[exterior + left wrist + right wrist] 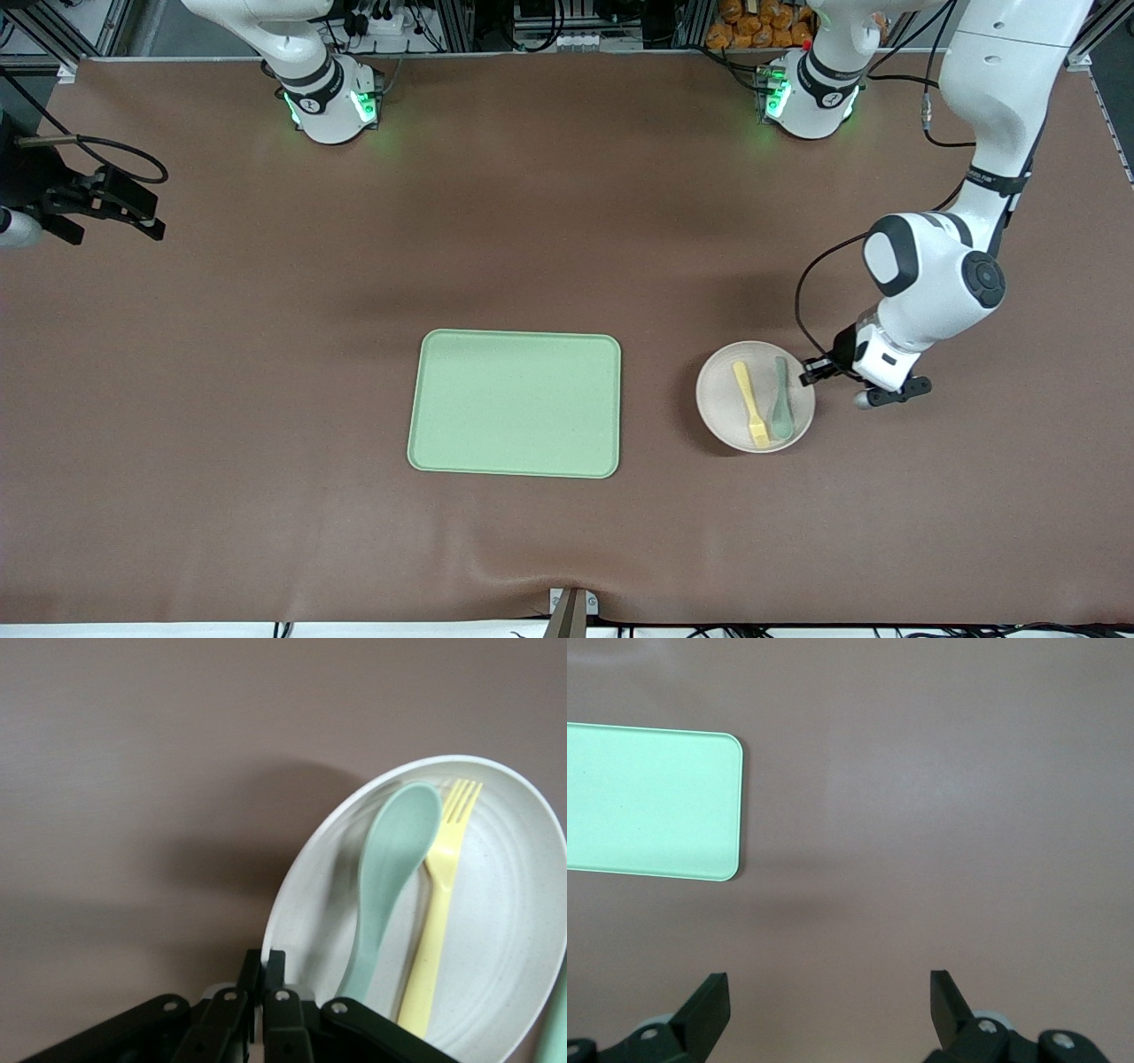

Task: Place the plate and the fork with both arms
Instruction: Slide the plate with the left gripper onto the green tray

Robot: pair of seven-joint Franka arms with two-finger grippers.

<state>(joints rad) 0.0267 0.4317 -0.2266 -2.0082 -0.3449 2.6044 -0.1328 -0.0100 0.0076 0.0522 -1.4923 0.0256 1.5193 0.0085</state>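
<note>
Left claw (819,370) clenched, apparently pinching plate (722,412) rim at 3 o'clock edge. Fork (751,403) lies on plate beside spoon (781,409), long axis 12-to-6. Right claw (830,1001) released, waiting over bare surface (266,310).

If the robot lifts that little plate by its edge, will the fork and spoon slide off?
Probably, if it tilts. The fork and spoon lie loose on the plate, which looks smooth with only a shallow rim. The left hand pinches just one edge, so the plate may sag. It looks stiff and light. The right hand waits, open.

Spread right gripper (829,1010) above table (939,815); tray (651,802)
</note>
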